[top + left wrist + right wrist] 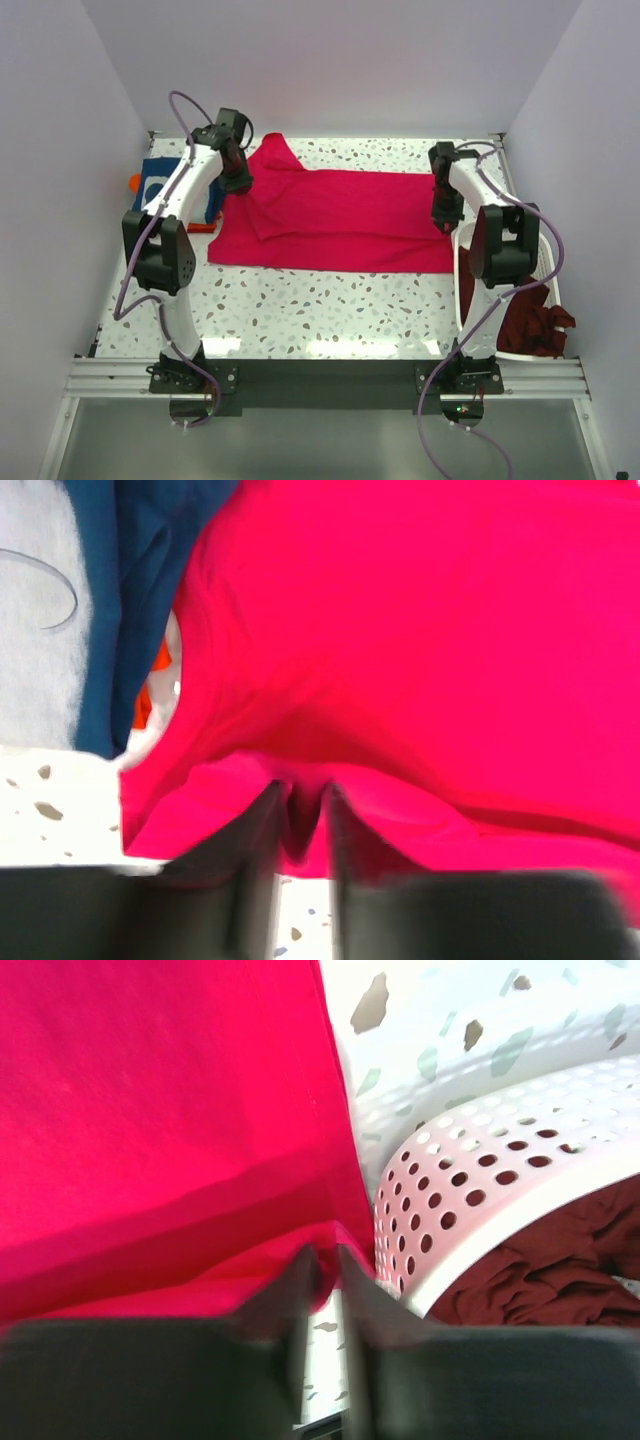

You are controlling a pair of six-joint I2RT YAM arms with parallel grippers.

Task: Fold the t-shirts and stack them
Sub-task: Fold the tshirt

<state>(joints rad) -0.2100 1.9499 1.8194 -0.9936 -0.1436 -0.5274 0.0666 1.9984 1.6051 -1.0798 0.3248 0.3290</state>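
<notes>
The crimson-pink t-shirt point(340, 220) lies spread across the middle of the table. My left gripper point(236, 183) is partly open at its left part; the left wrist view shows the pink cloth point(400, 630) between the jaws. My right gripper point(444, 218) is slightly open at its right edge, and the right wrist view shows the pink cloth point(160, 1110) there too. A navy shirt with white print point(158, 185) lies at the far left on an orange one point(200, 227). Dark maroon shirts point(535, 322) lie in the basket.
The white perforated laundry basket point(466, 290) stands at the right edge of the table, right next to my right gripper; its rim shows in the right wrist view point(520, 1220). White walls enclose the table on three sides.
</notes>
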